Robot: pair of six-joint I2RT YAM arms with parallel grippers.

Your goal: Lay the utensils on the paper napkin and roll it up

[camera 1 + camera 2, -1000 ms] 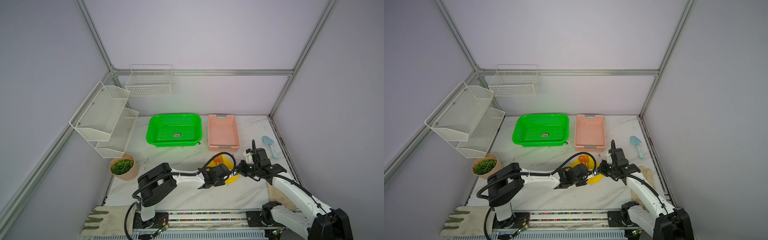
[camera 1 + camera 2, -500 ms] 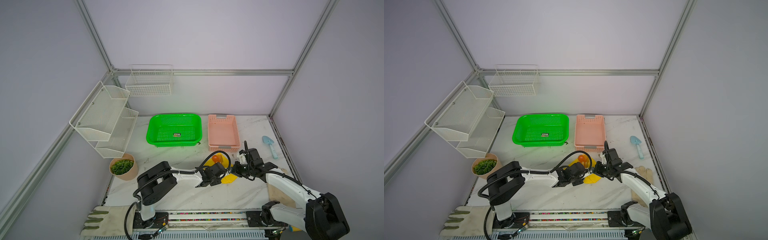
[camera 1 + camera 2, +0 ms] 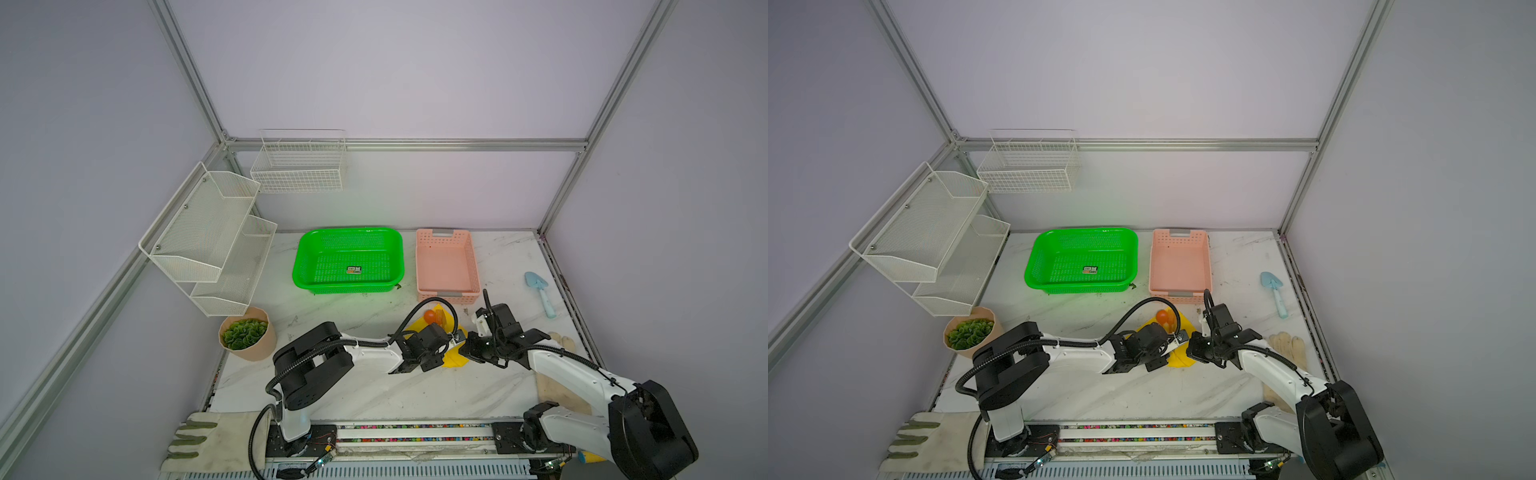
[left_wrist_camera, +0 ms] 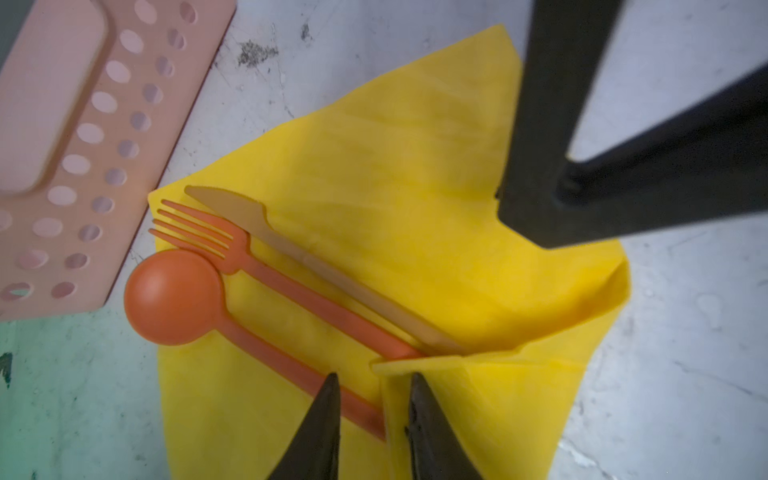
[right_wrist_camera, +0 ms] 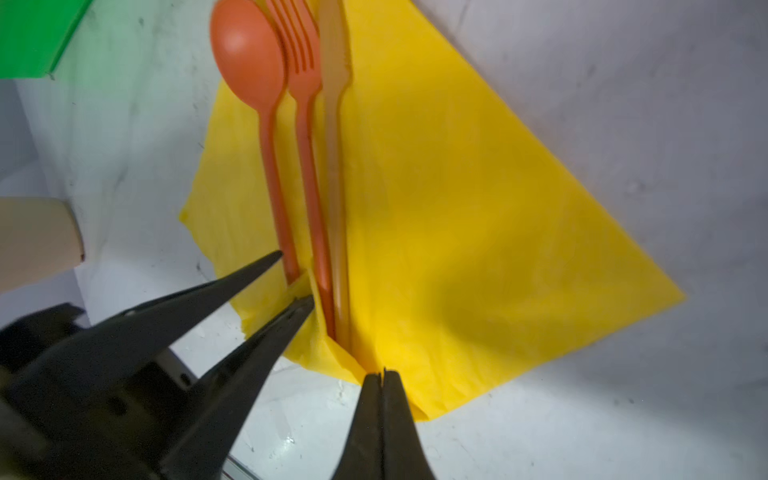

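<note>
Left wrist view showed my left gripper (image 4: 374, 376) low over the paper napkin (image 4: 415, 187). Its jaws stood partly apart and clasped nothing. Between them lay the edge of a folded-over flap of the sheet and the end of the spoon (image 4: 172, 297) handle.

Right wrist view showed my right gripper (image 5: 383, 371) clenched tight. It held nothing and was over the sheet, close beside my left gripper.

The flap covered the handle ends of the fork (image 4: 332, 308) and the knife (image 4: 340, 282). All three pieces lay side by side on the yellow sheet in the order spoon, fork, knife, with their heads toward the pink basket (image 4: 83, 145). The spoon's bowl overhung the napkin's corner onto the tabletop (image 3: 374, 390), just beside the basket's wall. The fork's tines reached the sheet's edge. The rest of the napkin was spread out and not yet rolled.

Both top views showed the napkin on the tabletop in front of the pink basket, mostly hidden under my two wrists. A green basket (image 3: 349, 259) sat just left of the pink one. A light-blue trowel (image 3: 540, 291) lay well apart on the right. One glove (image 3: 561, 340) lay beside my right arm, and another glove (image 3: 216, 436) lay at the front left edge. A potted plant (image 3: 247, 336) stood at the left.
</note>
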